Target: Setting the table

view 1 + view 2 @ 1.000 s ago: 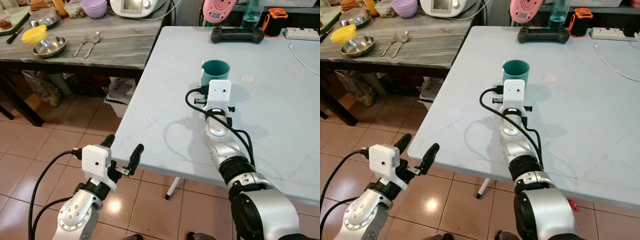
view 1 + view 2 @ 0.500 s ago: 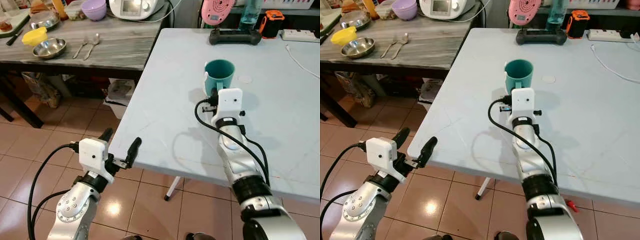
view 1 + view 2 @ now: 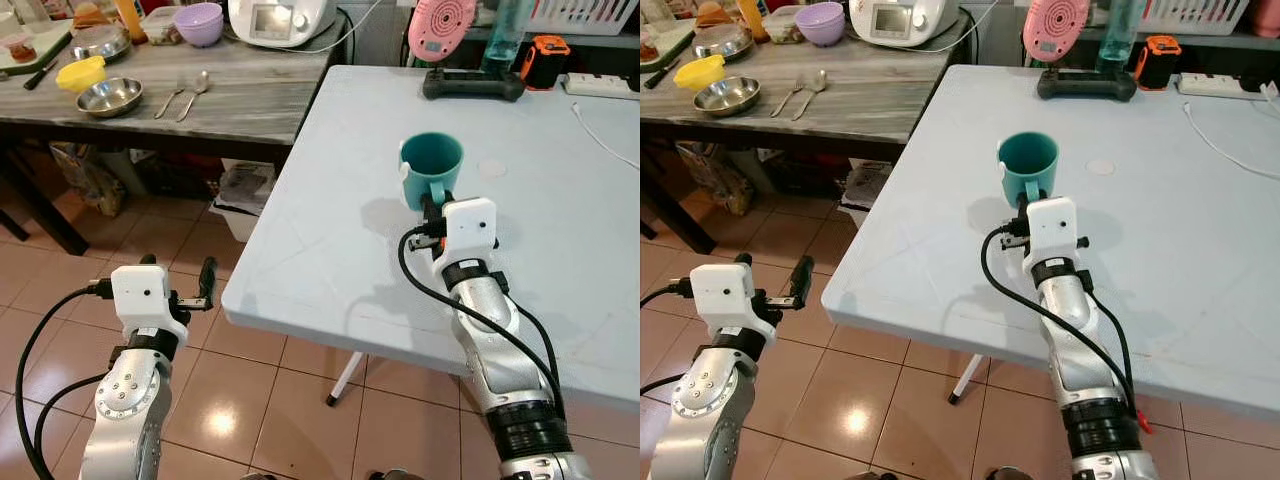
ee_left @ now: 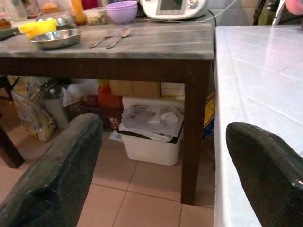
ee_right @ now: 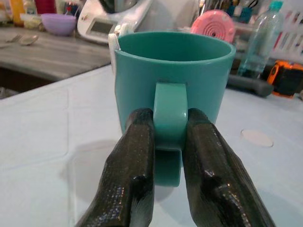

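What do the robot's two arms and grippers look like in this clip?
Both arms are silver metal with black joint rings. Each wrist carries a white boxy camera housing, and black cables loop along each forearm. The left gripper and right gripper each have two long matte-black fingers with rounded tips and a slightly grainy surface.

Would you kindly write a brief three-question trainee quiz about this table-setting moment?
1. True or false: the right gripper is shut on the teal mug by its handle.
2. Where is the left gripper: A) over the white table, B) off its edge above the floor, C) on the wooden table?
3. What cutlery lies beside the steel bowl?

Key: 1 true. 2 B, open. 3 a fork and a spoon.
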Motion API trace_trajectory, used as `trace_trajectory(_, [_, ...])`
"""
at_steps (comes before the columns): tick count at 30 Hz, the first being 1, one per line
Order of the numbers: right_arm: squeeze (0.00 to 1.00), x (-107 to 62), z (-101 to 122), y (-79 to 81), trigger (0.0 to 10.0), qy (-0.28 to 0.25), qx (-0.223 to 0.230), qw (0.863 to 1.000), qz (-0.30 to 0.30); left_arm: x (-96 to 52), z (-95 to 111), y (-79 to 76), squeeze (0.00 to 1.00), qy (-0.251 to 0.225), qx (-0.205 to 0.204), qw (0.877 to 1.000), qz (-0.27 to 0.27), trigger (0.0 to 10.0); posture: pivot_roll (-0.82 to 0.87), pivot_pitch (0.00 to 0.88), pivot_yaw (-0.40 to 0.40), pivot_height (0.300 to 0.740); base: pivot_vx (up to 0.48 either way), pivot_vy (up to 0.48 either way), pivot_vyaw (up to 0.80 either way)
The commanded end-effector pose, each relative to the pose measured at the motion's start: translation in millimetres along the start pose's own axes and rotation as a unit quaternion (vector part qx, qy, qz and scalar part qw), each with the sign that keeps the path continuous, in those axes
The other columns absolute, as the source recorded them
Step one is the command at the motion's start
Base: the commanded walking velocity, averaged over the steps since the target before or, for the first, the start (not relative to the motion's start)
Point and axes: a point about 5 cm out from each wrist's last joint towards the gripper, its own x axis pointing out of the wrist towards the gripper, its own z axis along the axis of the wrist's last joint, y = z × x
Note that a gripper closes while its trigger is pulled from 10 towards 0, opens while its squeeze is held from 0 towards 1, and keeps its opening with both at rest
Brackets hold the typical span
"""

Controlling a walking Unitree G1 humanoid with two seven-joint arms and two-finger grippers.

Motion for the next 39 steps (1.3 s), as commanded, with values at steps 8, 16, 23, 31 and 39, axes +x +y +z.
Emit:
trace_trajectory(8, [0.00,-4.4,8.0,4.5,10.0,0.001,0.006,1.000,0.014,3.0,0.6,8.0,0.00,-0.004,0.020,1.000,0.021,10.0,-0.07,0.072,0.056,0.740,0.000,0.283,-0.76])
trace_trajectory(16, [0.00,-5.3,9.5,3.3,10.0,0.007,0.005,1.000,0.015,5.1,2.0,10.7,0.00,-0.010,0.025,0.999,0.025,10.0,-0.07,0.071,0.056,0.740,0.000,0.360,-0.76])
trace_trajectory(23, [0.00,-7.4,11.5,5.1,10.0,0.000,0.004,1.000,0.020,4.5,1.7,7.8,0.00,-0.012,0.027,0.999,0.023,10.0,-0.07,0.072,0.062,0.740,0.000,0.447,-0.38])
trace_trajectory(31, [0.00,-7.2,13.8,6.6,10.0,-0.007,-0.006,1.000,0.030,2.7,-0.8,4.0,0.00,-0.012,0.027,0.999,0.031,10.0,-0.07,0.072,0.061,0.740,0.000,0.480,0.00])
trace_trajectory(39, [0.00,-8.3,15.8,9.1,10.0,-0.014,-0.008,0.999,0.043,1.4,-2.3,4.6,0.00,-0.012,0.028,0.998,0.048,10.0,-0.07,0.076,0.063,0.740,0.000,0.480,0.10])
